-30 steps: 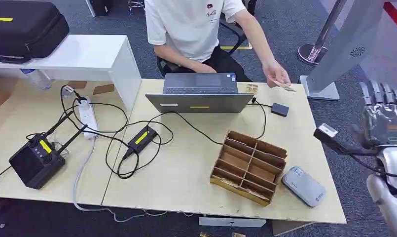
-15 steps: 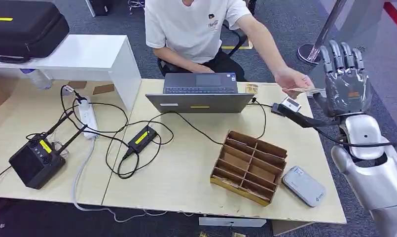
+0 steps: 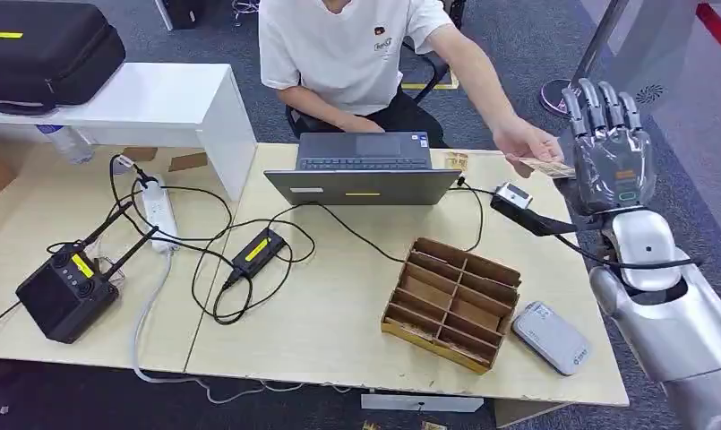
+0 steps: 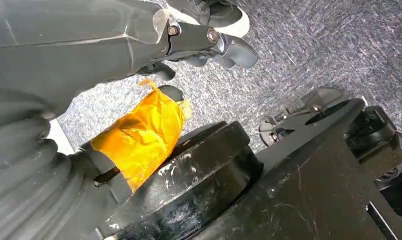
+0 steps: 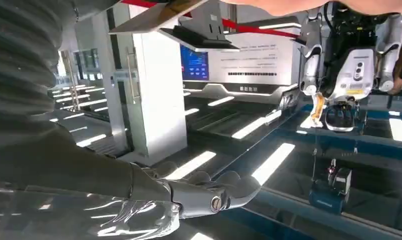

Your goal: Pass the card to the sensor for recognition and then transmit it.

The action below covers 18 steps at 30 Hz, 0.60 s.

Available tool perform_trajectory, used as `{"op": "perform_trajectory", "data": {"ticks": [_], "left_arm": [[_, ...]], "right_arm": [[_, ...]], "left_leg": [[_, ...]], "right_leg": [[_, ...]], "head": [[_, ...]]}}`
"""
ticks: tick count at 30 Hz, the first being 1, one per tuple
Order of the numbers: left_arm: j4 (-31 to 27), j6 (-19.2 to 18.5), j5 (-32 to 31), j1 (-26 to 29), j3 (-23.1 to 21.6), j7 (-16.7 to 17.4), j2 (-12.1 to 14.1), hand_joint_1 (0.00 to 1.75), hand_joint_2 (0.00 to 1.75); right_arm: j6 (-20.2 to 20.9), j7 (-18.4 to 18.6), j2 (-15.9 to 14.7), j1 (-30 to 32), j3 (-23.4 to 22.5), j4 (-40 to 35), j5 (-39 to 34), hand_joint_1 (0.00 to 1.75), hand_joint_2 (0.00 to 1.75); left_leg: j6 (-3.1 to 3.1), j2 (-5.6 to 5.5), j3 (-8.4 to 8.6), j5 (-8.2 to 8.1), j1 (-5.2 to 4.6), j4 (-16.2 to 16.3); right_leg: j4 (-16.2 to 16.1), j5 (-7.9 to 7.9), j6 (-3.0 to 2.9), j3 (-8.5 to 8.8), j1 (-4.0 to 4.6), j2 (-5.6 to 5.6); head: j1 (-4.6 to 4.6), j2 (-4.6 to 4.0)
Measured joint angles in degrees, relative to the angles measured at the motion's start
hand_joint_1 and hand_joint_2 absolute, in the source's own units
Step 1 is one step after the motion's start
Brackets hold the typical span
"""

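In the head view, the right hand (image 3: pixel 610 157) is raised with fingers spread, holding nothing, just beside one card (image 3: pixel 548 167) pinched in a person's hand (image 3: pixel 525 143) above the table (image 3: pixel 339 296). One sensor (image 3: pixel 551 337) lies by one divided box (image 3: pixel 452 301). The left wrist view shows the left hand (image 4: pixel 208 37) over carpet, fingers extended, holding nothing.
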Motion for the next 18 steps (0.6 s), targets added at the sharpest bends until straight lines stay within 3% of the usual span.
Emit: {"op": "perform_trajectory", "data": {"ticks": [1, 2, 3, 18], "left_arm": [[0.0, 0.0, 0.0, 0.0, 0.0, 0.0, 0.0, 0.00, 1.75], [0.0, 0.0, 0.0, 0.0, 0.0, 0.0, 0.0, 0.00, 1.75], [0.0, 0.0, 0.0, 0.0, 0.0, 0.0, 0.0, 0.00, 1.75], [0.0, -0.3, 0.0, 0.0, 0.0, -0.2, 0.0, 0.00, 1.75]], "right_arm": [[0.0, 0.0, 0.0, 0.0, 0.0, 0.0, 0.0, 0.00, 1.75], [0.0, 0.0, 0.0, 0.0, 0.0, 0.0, 0.0, 1.29, 1.75], [0.0, 0.0, 0.1, 0.0, 0.0, 0.0, -0.1, 1.75, 1.75], [-0.5, -1.0, 0.1, 0.5, 0.0, -0.2, -3.5, 1.75, 1.75]], "left_leg": [[0.00, 0.00, 0.00, 0.00, 0.00, 0.0], [0.00, 0.00, 0.00, 0.00, 0.00, 0.0], [0.00, 0.00, 0.00, 0.00, 0.00, 0.0], [0.00, 0.01, 0.01, 0.00, 0.00, 0.0]], "right_leg": [[0.0, 0.00, 0.00, 0.00, 0.00, 0.00], [0.0, 0.00, 0.00, 0.00, 0.00, 0.00], [0.0, 0.00, 0.00, 0.00, 0.00, 0.00], [0.0, 0.00, 0.00, -0.03, 0.00, 0.01]], "head": [[0.00, 0.00], [-0.02, 0.00], [0.00, 0.00], [0.00, 0.00]]}}
